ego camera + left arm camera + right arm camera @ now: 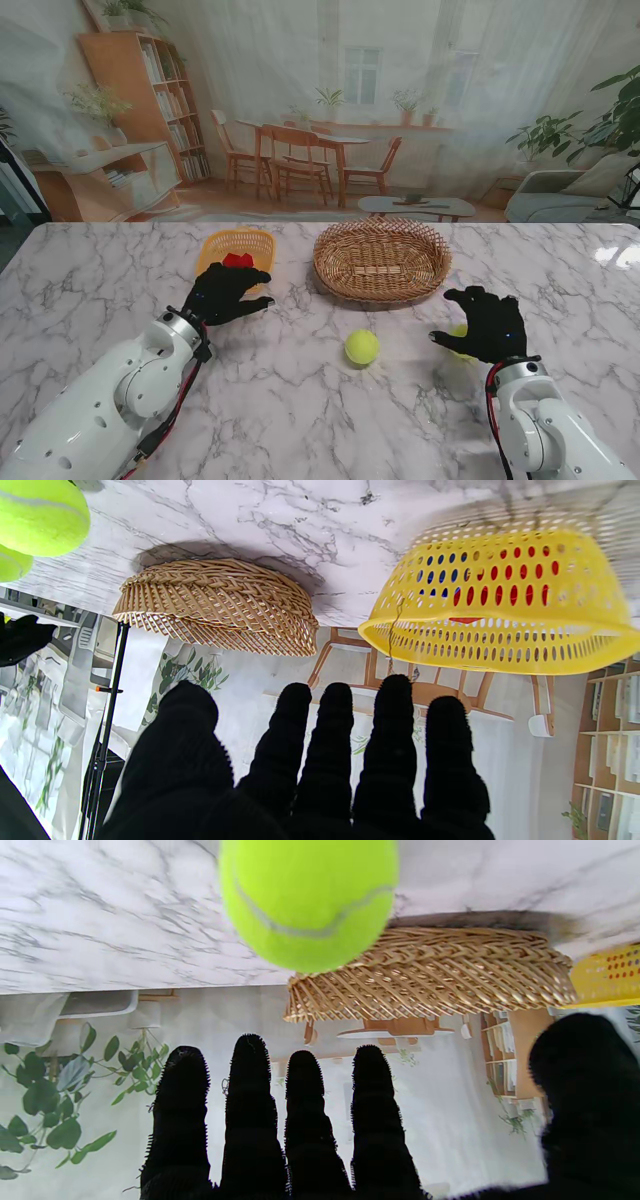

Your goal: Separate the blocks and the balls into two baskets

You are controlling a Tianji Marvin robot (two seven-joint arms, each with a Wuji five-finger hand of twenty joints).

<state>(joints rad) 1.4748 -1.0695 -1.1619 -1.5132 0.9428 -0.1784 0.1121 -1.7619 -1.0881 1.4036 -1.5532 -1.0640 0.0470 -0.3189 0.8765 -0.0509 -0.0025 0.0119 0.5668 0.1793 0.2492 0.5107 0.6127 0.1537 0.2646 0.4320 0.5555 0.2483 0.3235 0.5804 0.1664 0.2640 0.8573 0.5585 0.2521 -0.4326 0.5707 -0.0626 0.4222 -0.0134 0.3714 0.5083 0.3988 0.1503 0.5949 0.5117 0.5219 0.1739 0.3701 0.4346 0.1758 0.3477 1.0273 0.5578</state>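
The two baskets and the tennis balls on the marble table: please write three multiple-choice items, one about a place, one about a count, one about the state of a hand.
1. Where does the yellow perforated plastic basket stand relative to the woven wicker basket?
A. on its left
B. on its right
C. inside it

2. How many yellow-green tennis balls are on the white marble table?
A. one
B. two
C. four

3. What is the state of the black-gloved right hand?
A. closed around a red block
B. open, fingers spread over a ball
C. resting inside the wicker basket

Answers: 1 A, the stand view shows it on the robot's left. 2 B, one ball lies in the middle and a second ball shows under the right hand. 3 B, the right wrist view shows straight, separated fingers holding nothing.
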